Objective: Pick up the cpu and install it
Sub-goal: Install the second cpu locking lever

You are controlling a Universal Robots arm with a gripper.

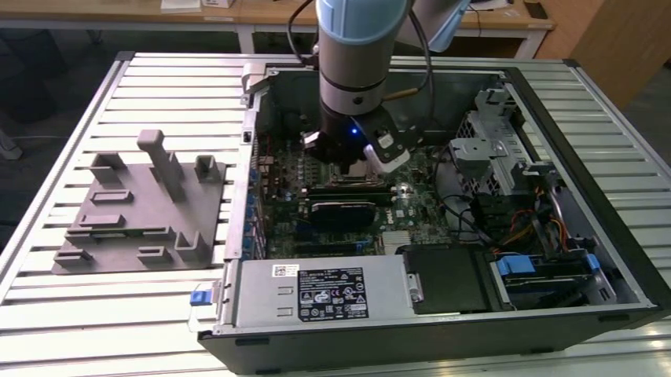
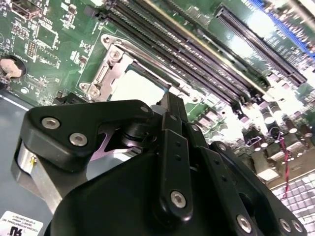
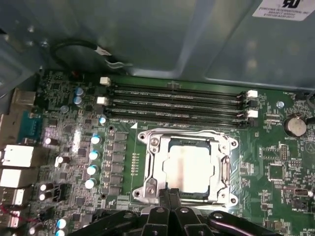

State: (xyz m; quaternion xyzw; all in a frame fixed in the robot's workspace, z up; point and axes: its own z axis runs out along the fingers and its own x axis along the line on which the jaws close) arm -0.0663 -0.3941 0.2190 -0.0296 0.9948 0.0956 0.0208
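Black gripper linkage [image 2: 167, 162], with its screws and pivot arms, is seen closest in the second wrist view, and its dark finger links are seen at the edge of the first wrist view [image 3: 170, 216]. Whether the jaws are spread or pressed together cannot be told from either wrist view; the tips are hidden behind the linkage.

Item: cpu [image 3: 189, 167], a pale silvery square, is seated flat inside the metal-framed socket [image 3: 147, 162] on the green motherboard [image 3: 74, 123]. It is also seen in the second wrist view [image 2: 135, 86], just beyond the gripper linkage. Nothing is seen clamped on it.

Item: memory slots [image 3: 177, 101], four long dark rows, are laid side by side just beside the socket frame. A round coin cell [image 3: 295, 125] is mounted near the end of the slots.

Item: computer case [image 1: 587, 259], open-sided, is laid on the slatted metal desk [image 1: 168, 86]. The arm [image 1: 357, 55] is lowered into the case, and the gripper [image 1: 362, 157] is held directly above the socket region of the motherboard.

Item: power supply [image 1: 314, 290], a grey box with a label, is set along the near edge of the case.

Item: grey plastic fixture [image 1: 141, 208] with upright posts is placed on the desk at the exterior view's left, beside the case and apart from the gripper.
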